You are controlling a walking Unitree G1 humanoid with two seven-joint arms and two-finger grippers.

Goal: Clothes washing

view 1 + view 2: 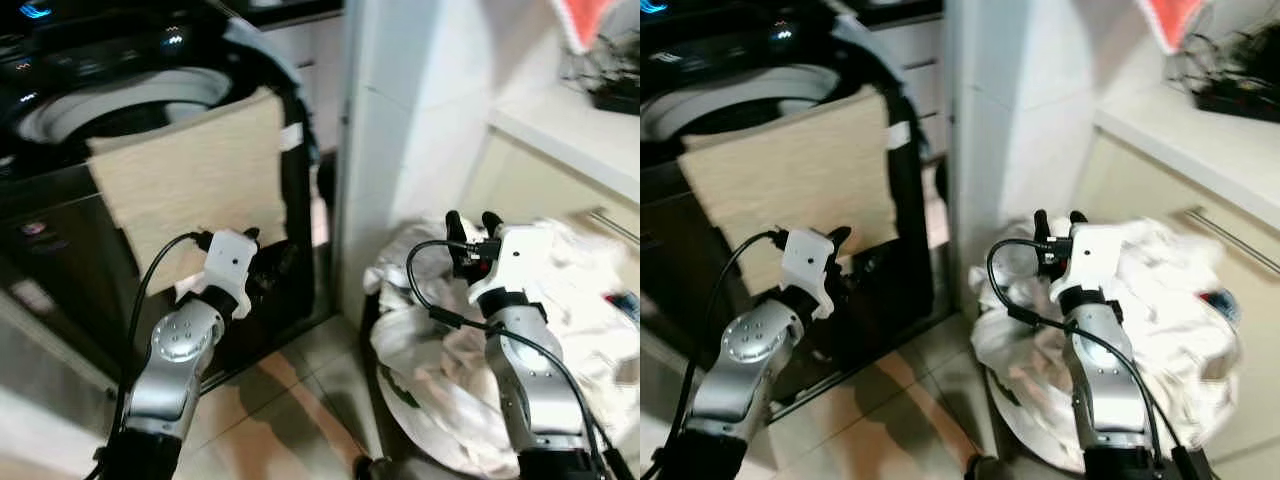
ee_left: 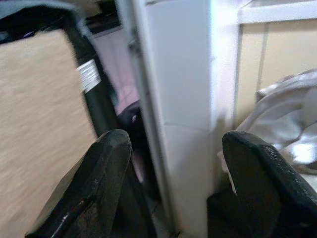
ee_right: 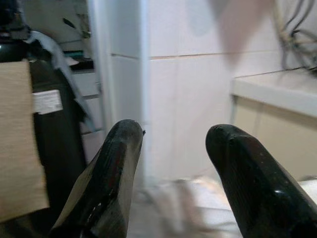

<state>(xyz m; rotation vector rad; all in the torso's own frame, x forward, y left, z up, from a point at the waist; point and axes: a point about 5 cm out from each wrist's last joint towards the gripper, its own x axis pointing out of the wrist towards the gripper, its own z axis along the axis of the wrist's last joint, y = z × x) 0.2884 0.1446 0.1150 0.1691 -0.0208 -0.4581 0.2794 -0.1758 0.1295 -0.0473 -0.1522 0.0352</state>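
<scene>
- You stand before a dark washing machine (image 1: 60,240) with a stiff beige sheet against its front; take the white pillar (image 1: 385,150) as your landmark.
- The sheet and the machine sit to the left of the pillar, and the sheet lies flat against the machine's front, not down in the drum.
- To the right of the pillar lies the pile of white laundry (image 1: 440,350) in a basket on the floor, heaped high and just below the pale surface (image 1: 570,130).
- Your left pincer (image 1: 268,262) hovers near the lower edge of the sheet, released, its fingers (image 2: 94,183) spread apart and holding nothing.
- Your right pincer (image 1: 468,225) hangs above the laundry pile, likewise released and empty, fingers (image 3: 111,173) parted.
- By my reckoning you are early in the job: no piece is seen at the machine's mouth, most of the load waits in the pile.
- Still left for you: picking up the white pieces, loading them, closing up and starting the wash.
</scene>
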